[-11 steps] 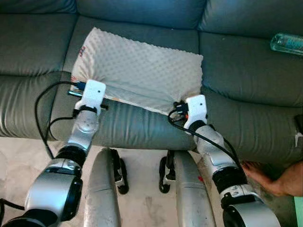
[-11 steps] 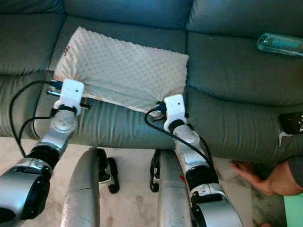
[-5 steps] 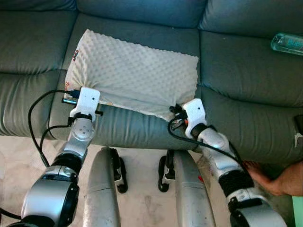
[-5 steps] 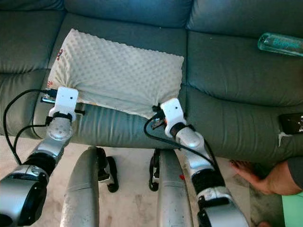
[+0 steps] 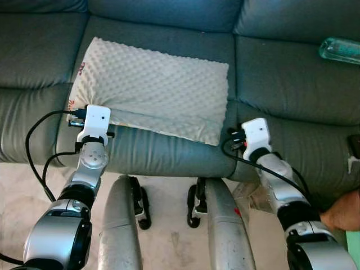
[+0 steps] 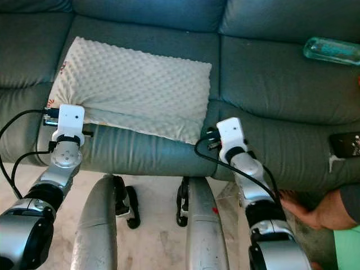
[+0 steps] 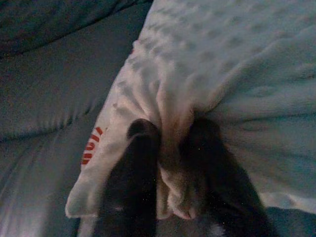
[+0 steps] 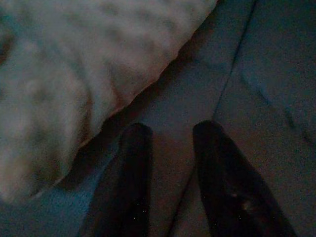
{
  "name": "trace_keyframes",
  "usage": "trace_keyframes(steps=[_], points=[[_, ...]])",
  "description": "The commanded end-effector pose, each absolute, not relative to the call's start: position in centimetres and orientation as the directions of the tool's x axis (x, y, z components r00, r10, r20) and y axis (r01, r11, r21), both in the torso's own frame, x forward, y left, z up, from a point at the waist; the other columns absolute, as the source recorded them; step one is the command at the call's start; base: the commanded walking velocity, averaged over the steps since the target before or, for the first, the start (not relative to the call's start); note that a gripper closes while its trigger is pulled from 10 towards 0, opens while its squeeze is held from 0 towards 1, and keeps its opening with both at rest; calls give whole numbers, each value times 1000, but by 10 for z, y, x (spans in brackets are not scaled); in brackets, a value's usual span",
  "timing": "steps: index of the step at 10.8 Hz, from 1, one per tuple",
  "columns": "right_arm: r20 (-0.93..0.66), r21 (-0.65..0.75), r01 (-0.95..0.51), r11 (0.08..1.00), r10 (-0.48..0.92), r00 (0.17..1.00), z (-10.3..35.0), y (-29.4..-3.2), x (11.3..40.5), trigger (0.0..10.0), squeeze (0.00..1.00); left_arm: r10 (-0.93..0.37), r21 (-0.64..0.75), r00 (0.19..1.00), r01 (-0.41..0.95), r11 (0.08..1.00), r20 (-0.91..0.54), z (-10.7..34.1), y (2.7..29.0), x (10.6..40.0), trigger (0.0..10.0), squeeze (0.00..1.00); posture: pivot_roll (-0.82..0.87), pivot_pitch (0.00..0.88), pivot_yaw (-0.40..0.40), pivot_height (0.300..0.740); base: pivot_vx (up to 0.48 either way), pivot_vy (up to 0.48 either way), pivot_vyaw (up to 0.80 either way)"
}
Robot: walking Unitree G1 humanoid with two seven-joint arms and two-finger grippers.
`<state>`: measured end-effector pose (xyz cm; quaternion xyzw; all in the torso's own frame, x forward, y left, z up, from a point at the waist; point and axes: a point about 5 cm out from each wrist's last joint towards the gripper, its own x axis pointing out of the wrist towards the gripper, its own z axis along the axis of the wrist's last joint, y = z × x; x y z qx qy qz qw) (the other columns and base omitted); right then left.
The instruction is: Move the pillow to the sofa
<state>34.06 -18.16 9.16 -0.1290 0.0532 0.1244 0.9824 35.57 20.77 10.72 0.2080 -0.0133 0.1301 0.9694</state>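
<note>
Here, the left gripper [image 7: 170,143] is pinching a bunched fold at the near left corner of the pillow [image 5: 152,90], its two black fingers [image 7: 136,163] pressing the dimpled cream fabric between them, beside some red lettering [image 7: 90,146] on the pillow's edge. The right gripper [image 8: 170,143] is hanging over the sofa [image 5: 281,73] seat just beside the pillow's near right corner, its fingers spread apart and gripping nothing. The pillow is lying flat on the middle seat cushion of the dark grey sofa, slightly askew. A clear bottle [image 5: 340,50] is resting on the right cushion, well apart from the pillow. A person's bare foot is showing near the right arm.
</note>
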Motion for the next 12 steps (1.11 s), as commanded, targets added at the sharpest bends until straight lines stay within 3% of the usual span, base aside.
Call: trace_keyframes(steps=[1,5,9,12], points=[[-177,-238,-243,940,204,963,80,-188,334,10000,1000,274,404,961,-268,874,44,97,215,349,10000,1000,-7,456,-56,632,0,0,0],[-107,-238,-205,949,184,977,81,-174,323,10000,1000,224,337,973,-228,913,51,98,212,340,10000,1000,4,416,-57,632,0,0,0],[-93,-185,-212,959,198,976,67,-153,293,10000,1000,179,285,981,-191,939,71,97,204,308,10000,1000,11,270,-51,632,0,0,0],[-63,-130,-224,966,217,974,65,-146,254,10000,1000,124,264,989,-142,954,81,90,193,262,10000,1000,9,164,-45,632,0,0,0]])
